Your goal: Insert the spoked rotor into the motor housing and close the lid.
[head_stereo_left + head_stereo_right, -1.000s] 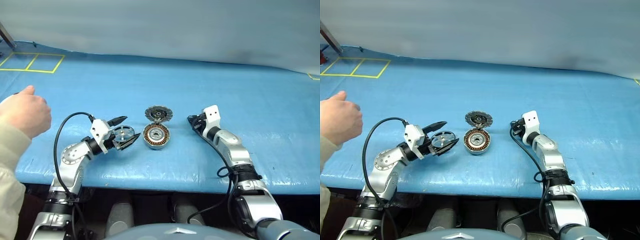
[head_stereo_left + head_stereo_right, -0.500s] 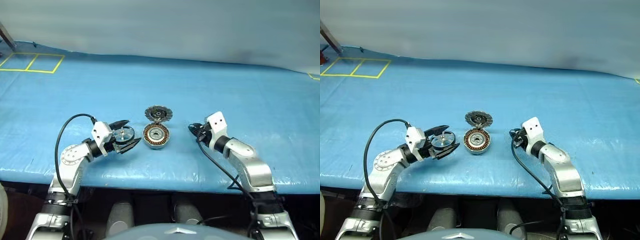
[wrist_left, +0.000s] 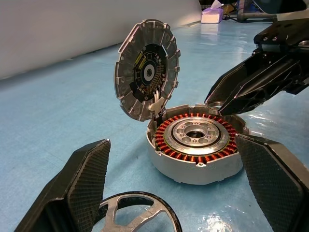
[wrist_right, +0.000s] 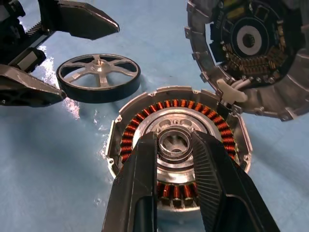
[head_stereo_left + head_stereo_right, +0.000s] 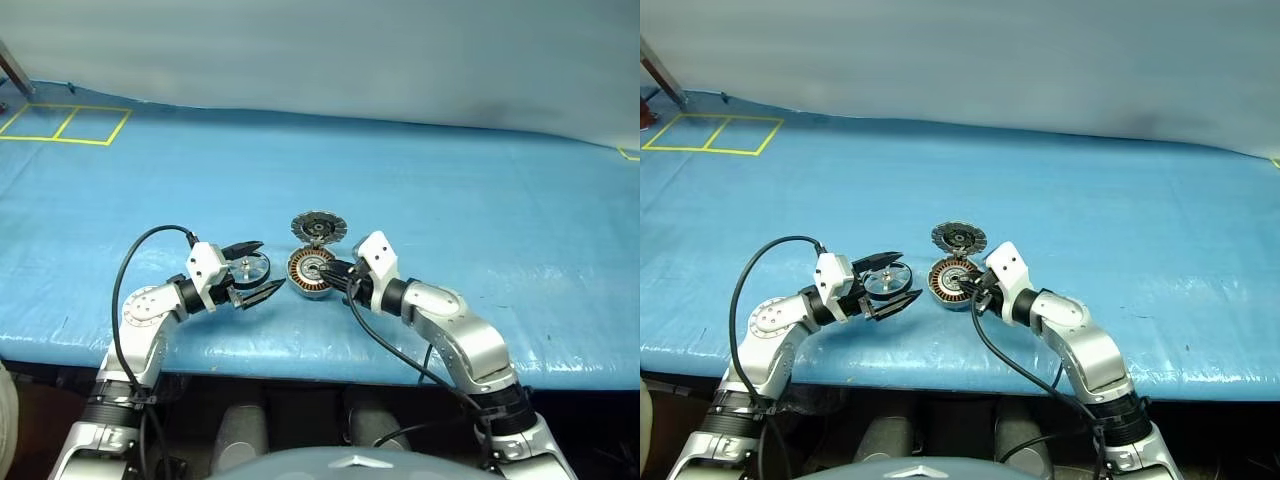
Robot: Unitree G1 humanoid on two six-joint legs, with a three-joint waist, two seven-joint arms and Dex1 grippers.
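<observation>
Spoked rotor (image 4: 99, 77) is found lying flat on the blue mat (image 5: 480, 200) between the parted fingers of the left gripper (image 5: 256, 270), beside the motor housing (image 5: 311, 272), whose lid (image 5: 317, 227) stands raised while the nearly closed right gripper (image 4: 175, 162) hovers over the hub.

on your tabletop (image 5: 480, 190) the housing (image 5: 312, 273) sits in the middle, its lid (image 5: 317, 226) propped up just behind it. the rotor (image 5: 248, 269) lies to its left, between your left claw (image 5: 257, 269) fingers. your right claw (image 5: 334, 272) reaches over the housing from the right.
</observation>
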